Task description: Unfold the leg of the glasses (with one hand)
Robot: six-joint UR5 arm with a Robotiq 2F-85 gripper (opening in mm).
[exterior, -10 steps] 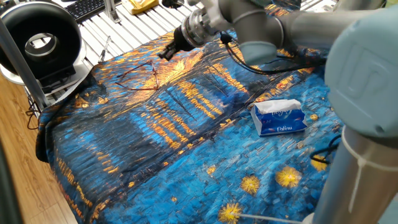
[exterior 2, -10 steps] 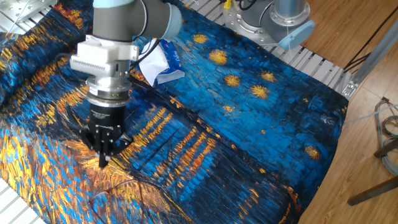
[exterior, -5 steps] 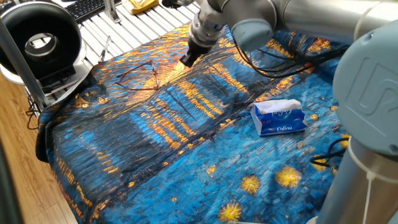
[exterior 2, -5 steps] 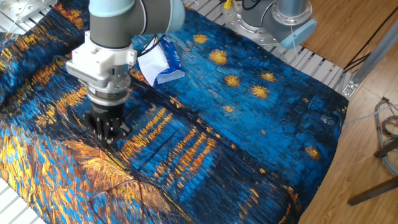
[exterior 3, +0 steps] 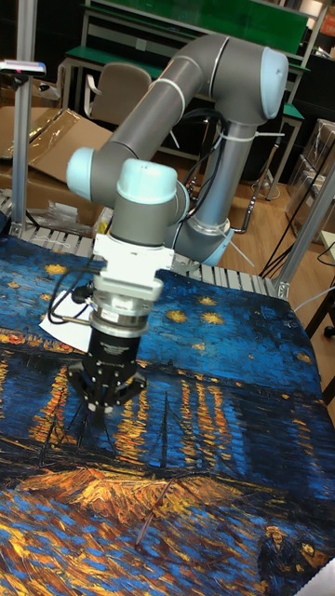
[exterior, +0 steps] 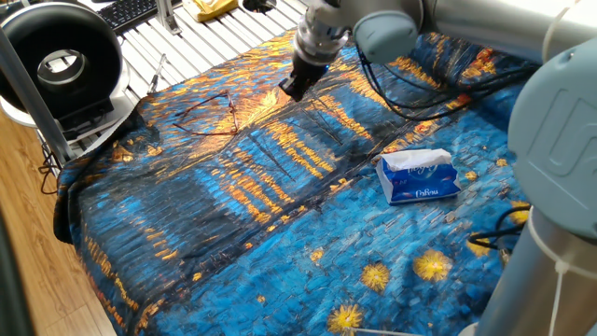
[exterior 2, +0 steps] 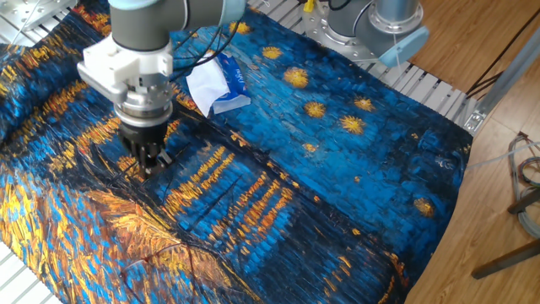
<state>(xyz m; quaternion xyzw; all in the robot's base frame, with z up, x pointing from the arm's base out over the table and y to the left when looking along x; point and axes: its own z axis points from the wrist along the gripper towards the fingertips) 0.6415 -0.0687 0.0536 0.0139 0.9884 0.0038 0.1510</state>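
Over the painted cloth (exterior: 233, 215), the gripper (exterior 2: 152, 165), fingers pressed together, has drawn back toward the tissue pack (exterior: 419, 176).

— Are your fingers closed?
— Yes, though my gripper (exterior 2: 150, 165) is dark against the dark cloth (exterior 2: 337, 186), and the tips blur together.
— And the glasses (exterior: 201, 114)?
— Thin wires, lost among the painted strokes, too fine to tell folded from open. My wrist covers part of the tissue pack (exterior 2: 218, 86).

Table with slatted metal top (exterior: 177, 42), painted blue-orange cloth (exterior: 280, 215) spread over it, tissue pack (exterior: 420, 175) and thin glasses (exterior: 207, 110) lying on cloth
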